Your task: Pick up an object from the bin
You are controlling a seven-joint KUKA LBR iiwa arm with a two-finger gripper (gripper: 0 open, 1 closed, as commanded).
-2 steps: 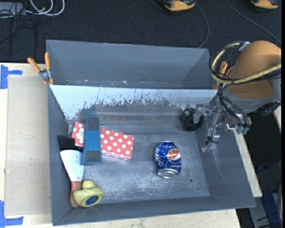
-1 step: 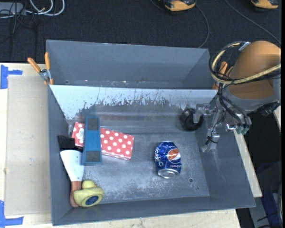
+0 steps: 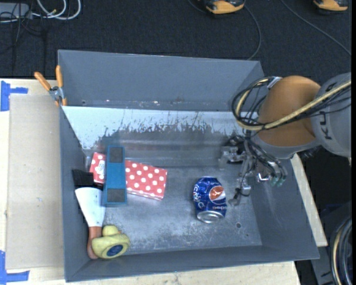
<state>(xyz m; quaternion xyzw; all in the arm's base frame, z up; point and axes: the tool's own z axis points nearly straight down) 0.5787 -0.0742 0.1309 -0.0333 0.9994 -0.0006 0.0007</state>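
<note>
A crushed blue Pepsi can (image 3: 209, 199) lies on the bin floor right of the middle, tilted, its silver end toward the front. My gripper (image 3: 242, 190) hangs just to the can's right, low over the floor, with a thin finger close beside the can's right side. Nothing shows between the fingers. A red box with white dots (image 3: 137, 180) lies left of the middle. A blue block (image 3: 114, 175) rests across its left part.
At the front left lie a brown-handled white brush with black bristles and a yellow tape roll (image 3: 112, 244). The orange cover and cables on the arm hang over the bin's right wall.
</note>
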